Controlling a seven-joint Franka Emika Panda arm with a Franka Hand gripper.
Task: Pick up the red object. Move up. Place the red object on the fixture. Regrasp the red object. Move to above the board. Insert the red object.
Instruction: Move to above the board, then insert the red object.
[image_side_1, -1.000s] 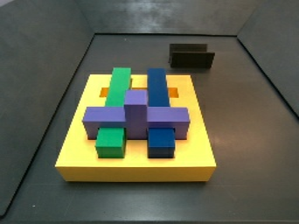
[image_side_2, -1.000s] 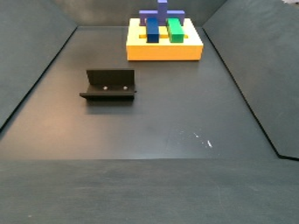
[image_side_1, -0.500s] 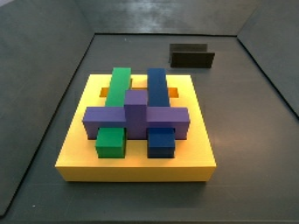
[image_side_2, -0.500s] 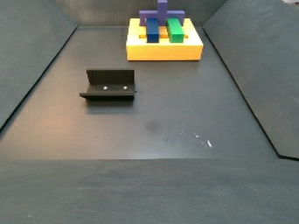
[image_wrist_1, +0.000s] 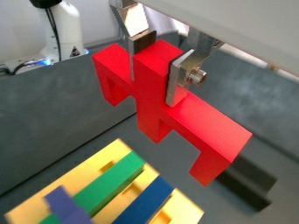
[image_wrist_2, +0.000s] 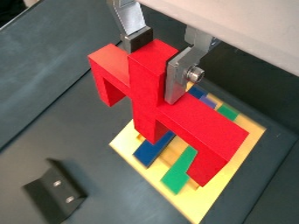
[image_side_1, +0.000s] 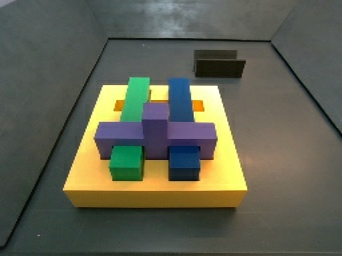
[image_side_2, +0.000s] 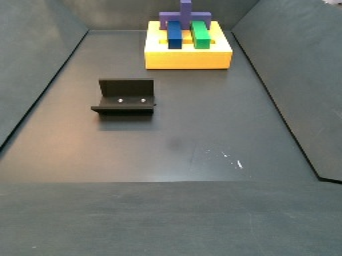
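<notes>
Fixture: the fixture (image_side_2: 126, 97) sits at the left middle of a side view, empty. In a wrist view it shows as a dark bracket (image_wrist_2: 52, 190) at the lower left.

Red object: the red object (image_wrist_1: 163, 105) fills the middle of both wrist views, high in the air. It does not show in either side view.

Gripper: the gripper (image_wrist_1: 158, 59) is in the upper middle of both wrist views. Its two silver fingers (image_wrist_2: 179, 70) press tight on the red bar, one on each side. The side views do not show the gripper at all.

Board: the board (image_side_1: 156, 150) fills the middle of a side view. In the wrist views it lies under the red object, so the gripper looks to be above it.

Blocks on the board: a green block (image_side_1: 134, 100), a blue block (image_side_1: 179, 100) and a purple block (image_side_1: 156, 132) are already in place, the purple one across the other two.

Open slots: small orange spots (image_side_1: 199, 104) show at the right of the blue block.

Step in hand: likely moving over the board, ready to push the red object in.

How to do it well: line the prongs up with the open slots first. Keep the red object straight, not tipped. Go down slowly. Do not bump the purple block.

What is hard to see: I cannot tell which slots the prongs fit.
</notes>
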